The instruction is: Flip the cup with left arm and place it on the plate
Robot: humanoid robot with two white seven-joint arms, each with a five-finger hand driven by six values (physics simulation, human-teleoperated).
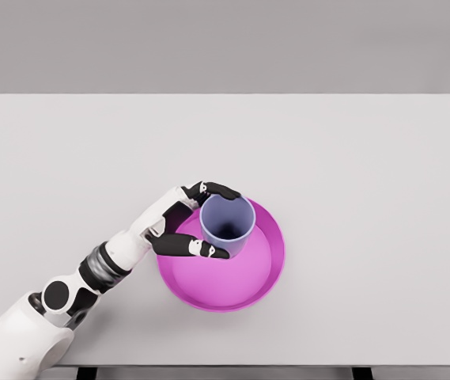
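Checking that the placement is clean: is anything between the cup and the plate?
Nothing visible is in the way. The cup is upright, mouth up, already over the plate near its upper left part, with the left hand wrapped around it. Only bare plate shows around the cup. Whether its base touches the plate cannot be told.

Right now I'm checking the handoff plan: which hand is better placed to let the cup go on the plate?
The left hand. Its fingers wrap the upright blue cup, which sits over the magenta plate. No right arm shows in the head view.
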